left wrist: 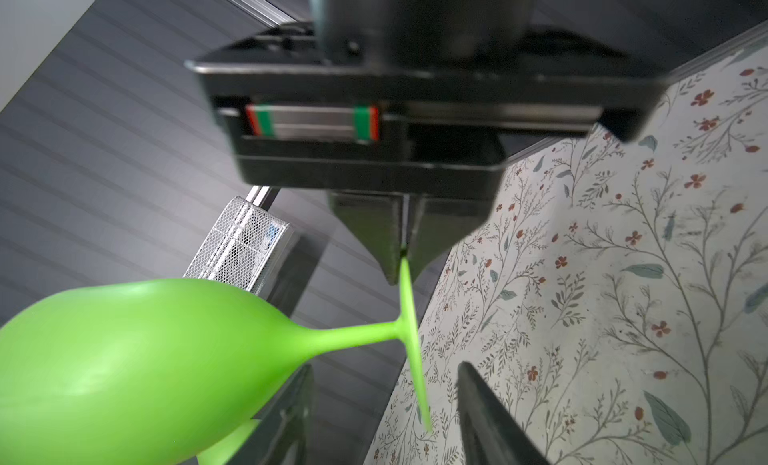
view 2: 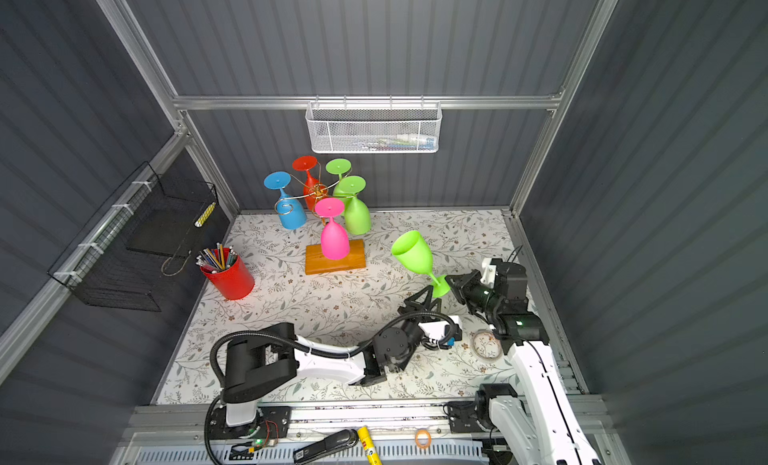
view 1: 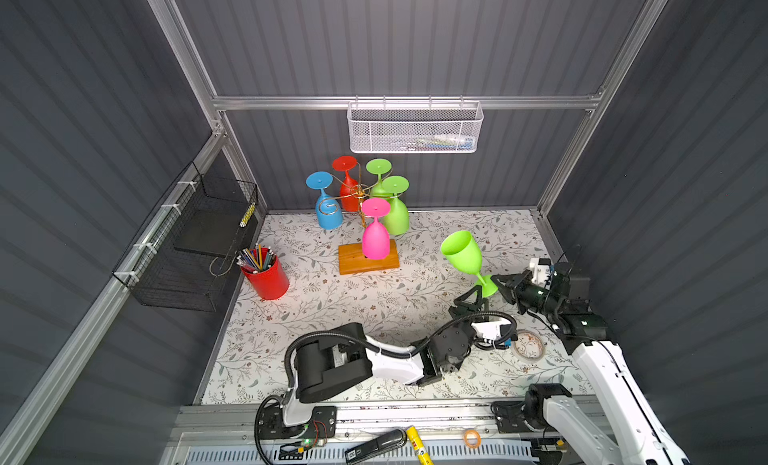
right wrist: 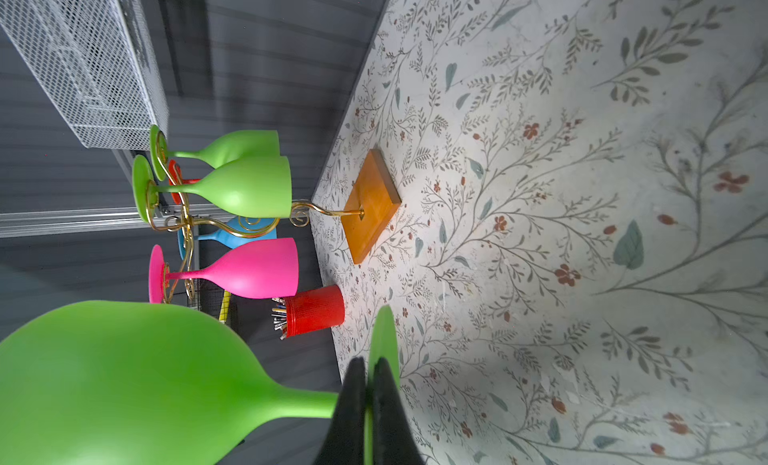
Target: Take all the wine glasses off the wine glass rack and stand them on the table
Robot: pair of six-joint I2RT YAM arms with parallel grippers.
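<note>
Right tool [view 1: 498,281] clamps wine glass [view 1: 462,253] by foot.

- Your table [view 1: 332,317] wears a pale cover printed with leafy sprigs and small red flowers, plain in both top views.
- Toward the back, near the middle, you have the wine glass rack [view 1: 368,259] standing on its orange-brown wooden base.
- At the left edge a red cup [view 1: 268,278] stands upright, full of pencils [view 1: 254,257].
- On the right, nearer the front, a roll of clear tape [view 1: 528,345] lies flat.
</note>
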